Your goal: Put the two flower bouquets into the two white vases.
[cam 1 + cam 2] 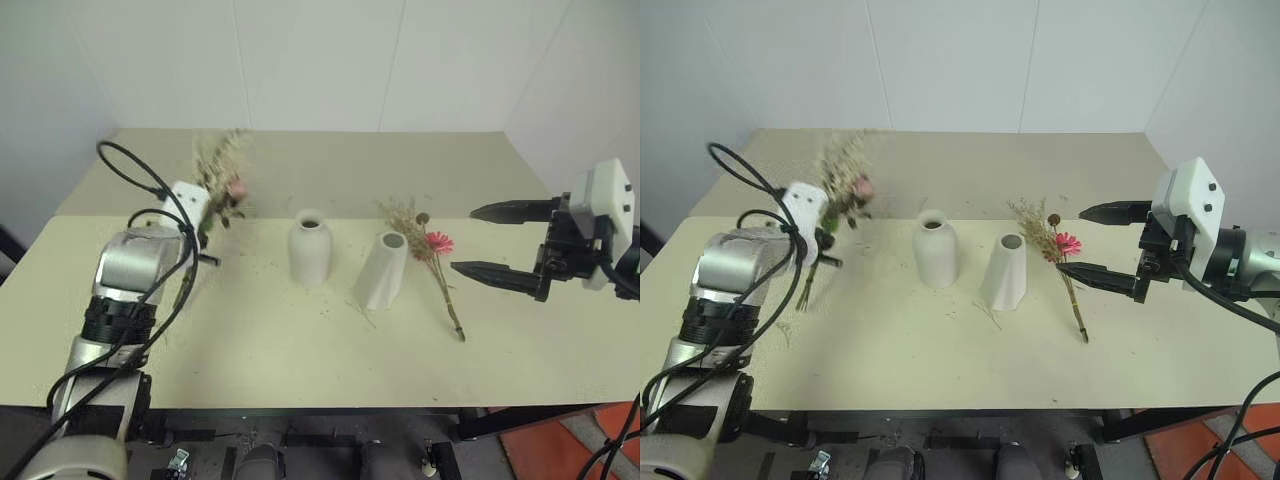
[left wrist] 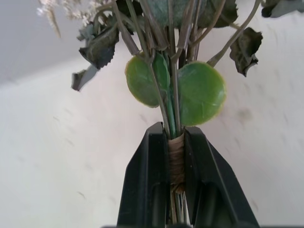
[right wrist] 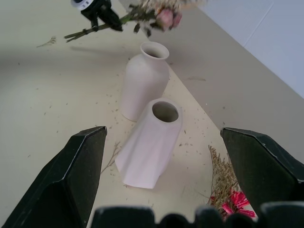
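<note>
Rose bouquet lifted, twig bouquet waiting

You have the table (image 1: 300,350) with both vases upright at its middle. Taking the bottle-shaped vase (image 1: 310,250) as your marker: the cone vase (image 1: 383,270) stands just to its right, and the twig bouquet (image 1: 432,262) lies flat beyond that. To its left, your left gripper (image 2: 175,156) is clamped on the rose bouquet (image 1: 222,185) at its bound stems, likely so the stem ends stay free for the neck. Your right gripper (image 1: 495,242) hangs wide apart, empty, near the twigs

Rose bouquet (image 1: 222,185) sits upper left, lifted off the table, stems slanting down. Bottle vase (image 1: 310,248) and cone vase (image 1: 384,269) stand upright mid-frame, near each other. Twig bouquet (image 1: 432,262) lies flat just right of the cone.
</note>
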### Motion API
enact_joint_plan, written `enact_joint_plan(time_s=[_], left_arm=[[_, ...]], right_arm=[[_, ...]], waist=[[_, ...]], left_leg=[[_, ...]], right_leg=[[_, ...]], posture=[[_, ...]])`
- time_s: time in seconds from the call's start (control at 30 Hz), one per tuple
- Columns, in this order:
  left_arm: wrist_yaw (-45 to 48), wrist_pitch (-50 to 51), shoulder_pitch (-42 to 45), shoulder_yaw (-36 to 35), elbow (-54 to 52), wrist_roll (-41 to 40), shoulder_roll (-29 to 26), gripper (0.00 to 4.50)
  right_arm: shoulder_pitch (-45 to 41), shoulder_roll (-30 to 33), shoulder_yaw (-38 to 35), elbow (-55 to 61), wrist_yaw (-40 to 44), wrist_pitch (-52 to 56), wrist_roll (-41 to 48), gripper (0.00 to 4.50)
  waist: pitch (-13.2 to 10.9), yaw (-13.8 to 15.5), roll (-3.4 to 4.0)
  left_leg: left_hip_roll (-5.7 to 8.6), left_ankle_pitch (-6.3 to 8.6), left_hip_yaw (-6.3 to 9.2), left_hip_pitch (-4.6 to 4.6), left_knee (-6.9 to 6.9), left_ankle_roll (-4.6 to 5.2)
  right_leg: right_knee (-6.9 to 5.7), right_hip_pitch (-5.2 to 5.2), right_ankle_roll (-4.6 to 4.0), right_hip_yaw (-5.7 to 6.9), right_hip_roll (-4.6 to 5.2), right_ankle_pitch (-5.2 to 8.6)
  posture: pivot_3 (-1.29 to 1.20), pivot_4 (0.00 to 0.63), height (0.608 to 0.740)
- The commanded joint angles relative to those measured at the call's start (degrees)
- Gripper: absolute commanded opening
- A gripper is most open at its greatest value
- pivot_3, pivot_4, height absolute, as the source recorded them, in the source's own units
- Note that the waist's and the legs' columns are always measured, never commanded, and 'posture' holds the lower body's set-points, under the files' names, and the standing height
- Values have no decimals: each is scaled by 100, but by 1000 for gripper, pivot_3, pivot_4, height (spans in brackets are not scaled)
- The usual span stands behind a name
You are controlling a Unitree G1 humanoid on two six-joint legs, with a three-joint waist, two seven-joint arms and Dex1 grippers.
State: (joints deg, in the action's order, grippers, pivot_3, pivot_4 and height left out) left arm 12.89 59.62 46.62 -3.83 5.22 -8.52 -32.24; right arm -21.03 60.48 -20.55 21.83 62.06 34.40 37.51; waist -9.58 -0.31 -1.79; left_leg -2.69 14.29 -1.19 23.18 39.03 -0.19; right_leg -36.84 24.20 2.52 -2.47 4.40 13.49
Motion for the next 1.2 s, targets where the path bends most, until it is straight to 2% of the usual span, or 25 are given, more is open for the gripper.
enact_joint_plan(time_s=[0.03,0.1,0.2,0.33,0.5,0.77,1.2], left_arm=[[104,-1509,263,-741,-222,-395,375,140],[471,-1743,575,-1091,-154,-917,617,140],[1017,-1839,999,-1228,-33,-1445,760,140],[1786,-2228,1442,-1139,260,-1874,888,140],[2309,-2378,1871,-1041,658,-2278,1206,140],[2785,-2959,1895,-455,1143,-1969,1583,140],[2941,-3190,1610,-225,1270,-1802,1605,140]], right_arm=[[20,20,-146,106,-61,-109,29,4500],[59,3,-177,149,-99,-96,30,4500],[115,-4,-231,216,-154,-78,53,4500],[233,-13,-326,332,-239,-31,101,4500],[453,-40,-482,542,-366,48,172,4500],[748,-7,-772,802,-557,190,345,4500],[961,50,-1002,931,-680,311,467,4500]], waist=[[0,46,0],[0,87,-1],[-1,101,-1],[0,92,-1],[-1,80,-1],[-1,75,-1],[-1,45,-1]], left_leg=[[1,0,0,-1,0,0],[1,0,-1,2,4,0],[2,0,0,8,8,0],[5,0,-1,2,7,0],[4,0,-1,-2,8,0],[5,0,0,-1,8,0],[5,0,0,-1,8,1]], right_leg=[[2,-2,0,0,1,-1],[2,-1,1,2,1,-1],[3,-1,2,5,1,-2],[3,-3,3,2,1,-2],[0,-7,3,1,0,-2],[2,-7,4,0,0,-3],[3,-7,5,-1,-1,-2]], posture=[[0,150,740],[0,150,740],[0,150,740],[0,150,740],[0,150,740],[0,150,740],[0,150,740]])
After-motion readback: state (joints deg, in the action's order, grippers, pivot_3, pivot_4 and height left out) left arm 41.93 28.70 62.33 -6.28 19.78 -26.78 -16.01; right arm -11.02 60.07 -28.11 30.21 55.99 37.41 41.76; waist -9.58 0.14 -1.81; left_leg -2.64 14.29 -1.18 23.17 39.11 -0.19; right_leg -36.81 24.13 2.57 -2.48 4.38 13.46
